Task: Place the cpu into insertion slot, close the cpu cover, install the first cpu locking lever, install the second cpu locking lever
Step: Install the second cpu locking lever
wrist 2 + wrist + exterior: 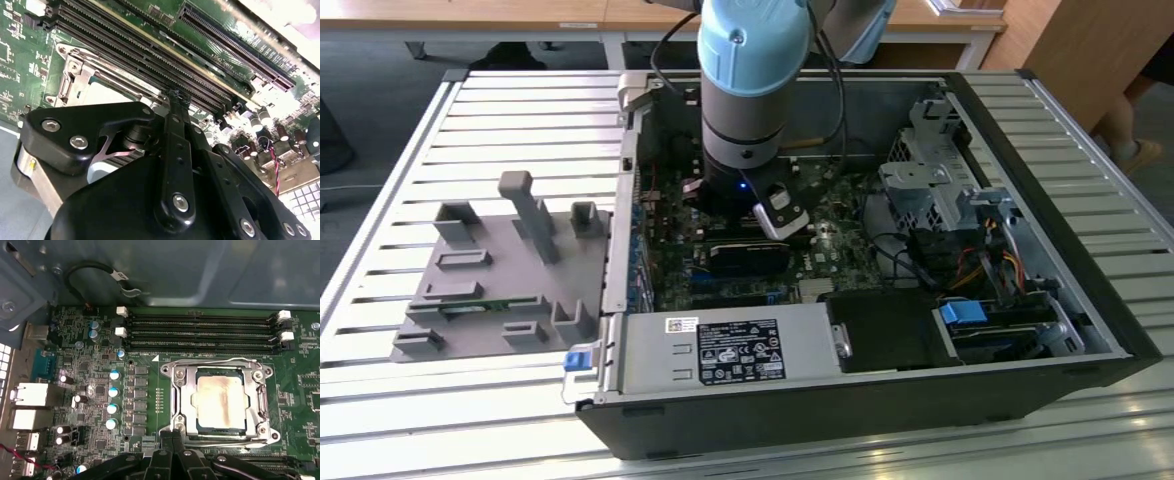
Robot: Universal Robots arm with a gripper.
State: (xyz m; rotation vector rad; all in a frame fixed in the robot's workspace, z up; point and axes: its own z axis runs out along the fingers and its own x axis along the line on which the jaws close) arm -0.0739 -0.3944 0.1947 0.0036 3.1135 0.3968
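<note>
Silver-grey cpu [221, 399] seated in the insertion slot [199, 427] on the green circuit board [90, 395], framed by the closed cpu cover [186, 395]. Memory slots [200, 330] just beside the socket. Gripper [172, 442] at the cover's edge, fingers drawn together, nothing seen clamped between them. In the exterior view, arm [744, 90] lowered into the open computer case [1067, 330] on the slatted bench [454, 410].
</note>
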